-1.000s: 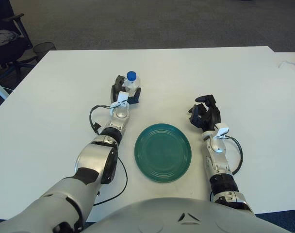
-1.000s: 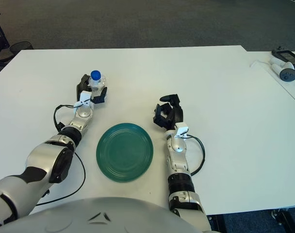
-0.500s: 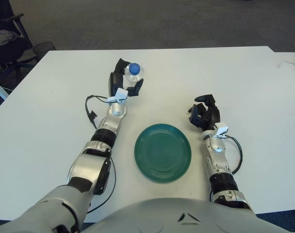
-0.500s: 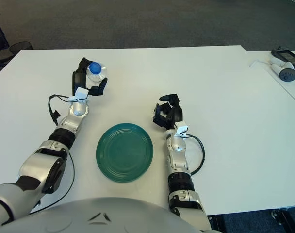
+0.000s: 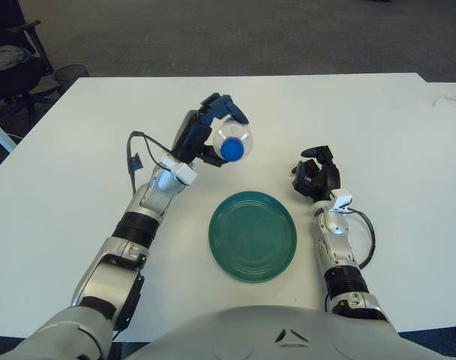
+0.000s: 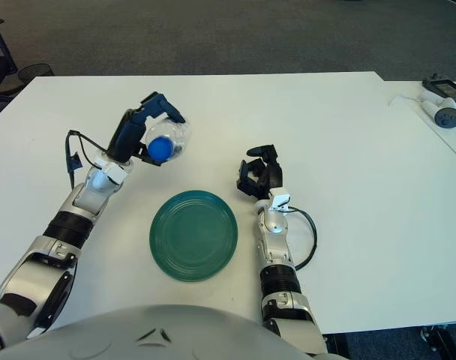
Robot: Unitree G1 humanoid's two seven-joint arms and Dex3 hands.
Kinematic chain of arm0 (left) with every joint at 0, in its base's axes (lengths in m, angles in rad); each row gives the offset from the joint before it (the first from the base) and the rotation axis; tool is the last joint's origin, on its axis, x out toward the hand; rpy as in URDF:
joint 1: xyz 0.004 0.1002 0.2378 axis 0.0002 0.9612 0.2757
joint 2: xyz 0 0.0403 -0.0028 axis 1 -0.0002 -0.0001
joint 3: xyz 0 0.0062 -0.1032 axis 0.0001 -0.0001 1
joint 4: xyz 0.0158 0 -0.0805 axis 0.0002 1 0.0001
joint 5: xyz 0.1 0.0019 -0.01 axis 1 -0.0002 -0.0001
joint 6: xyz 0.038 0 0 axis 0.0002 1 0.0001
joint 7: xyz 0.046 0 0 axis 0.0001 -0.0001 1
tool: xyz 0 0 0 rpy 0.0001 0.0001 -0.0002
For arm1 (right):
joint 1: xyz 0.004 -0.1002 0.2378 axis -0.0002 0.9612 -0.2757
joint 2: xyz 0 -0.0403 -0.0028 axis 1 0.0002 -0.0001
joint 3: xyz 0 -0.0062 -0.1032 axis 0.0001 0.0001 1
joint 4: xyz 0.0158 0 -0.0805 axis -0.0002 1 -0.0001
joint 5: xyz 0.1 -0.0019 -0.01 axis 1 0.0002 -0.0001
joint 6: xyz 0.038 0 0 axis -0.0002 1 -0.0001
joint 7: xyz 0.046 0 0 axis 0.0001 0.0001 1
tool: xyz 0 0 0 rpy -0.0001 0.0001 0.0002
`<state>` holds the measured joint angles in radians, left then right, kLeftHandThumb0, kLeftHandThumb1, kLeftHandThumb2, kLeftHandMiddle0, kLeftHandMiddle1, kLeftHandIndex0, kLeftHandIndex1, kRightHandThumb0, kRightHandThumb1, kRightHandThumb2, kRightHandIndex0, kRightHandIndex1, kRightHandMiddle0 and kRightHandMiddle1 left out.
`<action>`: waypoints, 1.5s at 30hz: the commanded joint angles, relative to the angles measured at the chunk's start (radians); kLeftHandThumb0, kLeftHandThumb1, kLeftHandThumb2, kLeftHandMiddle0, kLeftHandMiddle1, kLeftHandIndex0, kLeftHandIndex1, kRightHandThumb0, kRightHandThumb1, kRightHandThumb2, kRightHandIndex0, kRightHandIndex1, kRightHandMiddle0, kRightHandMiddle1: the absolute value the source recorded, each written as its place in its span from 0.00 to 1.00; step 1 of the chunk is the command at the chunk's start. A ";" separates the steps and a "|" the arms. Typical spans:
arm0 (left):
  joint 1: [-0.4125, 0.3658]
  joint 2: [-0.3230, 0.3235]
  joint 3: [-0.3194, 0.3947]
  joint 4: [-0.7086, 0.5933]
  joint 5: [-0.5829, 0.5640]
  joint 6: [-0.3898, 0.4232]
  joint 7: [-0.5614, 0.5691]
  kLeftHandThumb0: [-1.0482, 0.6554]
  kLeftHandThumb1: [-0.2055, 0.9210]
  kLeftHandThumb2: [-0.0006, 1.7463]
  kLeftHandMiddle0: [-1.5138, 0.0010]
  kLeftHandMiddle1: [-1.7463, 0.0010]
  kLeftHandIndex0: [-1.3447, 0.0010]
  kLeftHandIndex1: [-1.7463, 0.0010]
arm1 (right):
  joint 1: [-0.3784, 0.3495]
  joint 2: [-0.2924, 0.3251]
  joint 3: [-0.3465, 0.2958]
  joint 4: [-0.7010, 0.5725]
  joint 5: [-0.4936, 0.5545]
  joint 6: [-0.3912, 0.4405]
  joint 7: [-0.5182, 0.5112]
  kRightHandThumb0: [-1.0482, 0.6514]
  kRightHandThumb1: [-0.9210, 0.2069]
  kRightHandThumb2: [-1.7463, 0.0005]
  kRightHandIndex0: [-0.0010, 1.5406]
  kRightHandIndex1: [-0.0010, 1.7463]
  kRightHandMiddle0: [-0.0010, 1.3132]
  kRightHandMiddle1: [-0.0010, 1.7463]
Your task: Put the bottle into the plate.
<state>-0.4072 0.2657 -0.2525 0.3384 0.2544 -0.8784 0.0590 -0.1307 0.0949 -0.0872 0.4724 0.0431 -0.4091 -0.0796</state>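
My left hand [image 5: 210,133] is shut on a clear plastic bottle with a blue cap [image 5: 233,144]. It holds the bottle in the air, tilted with the cap towards me, above the table just up and left of the green plate [image 5: 252,235]. The plate lies flat near the table's front edge, with nothing on it. My right hand [image 5: 316,175] rests on the table right of the plate with its fingers curled, holding nothing.
The white table [image 5: 363,127] fills the view. A black cable [image 5: 134,161] hangs from my left wrist. A chair [image 5: 7,67] and a wire bin [image 5: 67,73] stand off the far left corner. Small devices [image 6: 440,97] lie on a table at the far right.
My left hand has lifted the bottle off the table and carried it right, towards the plate, tilting it so its cap faces me. The right hand has not moved.
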 commanded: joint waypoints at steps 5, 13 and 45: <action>-0.071 0.094 -0.044 0.112 0.118 -0.172 -0.119 0.57 0.37 0.81 0.16 0.00 0.18 0.00 | 0.031 0.005 -0.008 0.051 0.001 0.013 -0.012 0.62 0.36 0.38 0.31 0.98 0.18 1.00; -0.066 0.091 -0.057 -0.052 0.477 -0.055 -0.107 0.41 0.46 0.74 0.29 0.00 0.45 0.00 | 0.024 0.005 -0.006 0.079 -0.004 -0.043 -0.020 0.62 0.37 0.37 0.32 0.97 0.18 1.00; -0.055 0.091 -0.304 -0.074 0.637 -0.064 -0.026 0.29 0.28 0.90 0.16 0.00 0.42 0.00 | -0.005 -0.010 -0.014 0.138 0.004 -0.038 -0.012 0.62 0.35 0.39 0.32 0.97 0.18 1.00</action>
<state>-0.4447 0.3378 -0.5400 0.2594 0.9437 -0.9558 0.1031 -0.1703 0.0872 -0.0916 0.5581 0.0462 -0.4784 -0.0860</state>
